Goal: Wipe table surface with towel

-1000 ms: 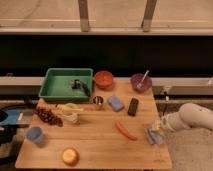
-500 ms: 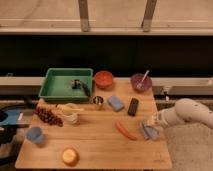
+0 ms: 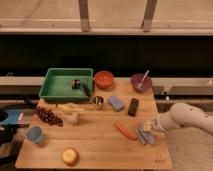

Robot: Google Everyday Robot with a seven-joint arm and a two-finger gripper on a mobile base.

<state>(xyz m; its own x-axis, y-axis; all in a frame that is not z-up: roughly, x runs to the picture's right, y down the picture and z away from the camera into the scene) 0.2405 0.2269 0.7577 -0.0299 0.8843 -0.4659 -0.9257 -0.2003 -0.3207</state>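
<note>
blue cup [image 3: 34,134]: far left of the tabletop [image 3: 100,144], near the front-left corner, upright.
grapes [image 3: 47,116]: dark bunch, just behind and to the right of the blue cup.
green tray [image 3: 50,89]: back-left of the tabletop, long side facing the camera.
dark item [image 3: 77,84]: inside the green tray, right half; can't tell what it is.
apple [image 3: 70,156]: front edge, left of centre, well apart from everything else.
pale container [image 3: 70,115]: in front of the green tray, just right of the grapes; something yellowish lies by its rim.
metal cup [image 3: 98,102]: off the tray's front-right corner, upright.
orange bowl [image 3: 104,78]: back edge, just right of the tray.
blue block [image 3: 115,103]: centre, just right of the metal cup, lying flat.
carrot [image 3: 126,130]: front, right of centre, lying diagonally; its right end is close to the towel.
black block [image 3: 133,106]: right of the blue block, near but apart.
purple bowl [image 3: 141,82]: back right; a spoon handle sticks out, leaning right.
towel [image 3: 145,137]: bunched on the wood, front-right area, between the carrot and the right edge.
end effector [image 3: 149,127]: low over the towel's back edge, fingers together, clamped on the towel.
arm [image 3: 187,117]: white, reaches in from the right, past the tabletop's right edge.
</note>
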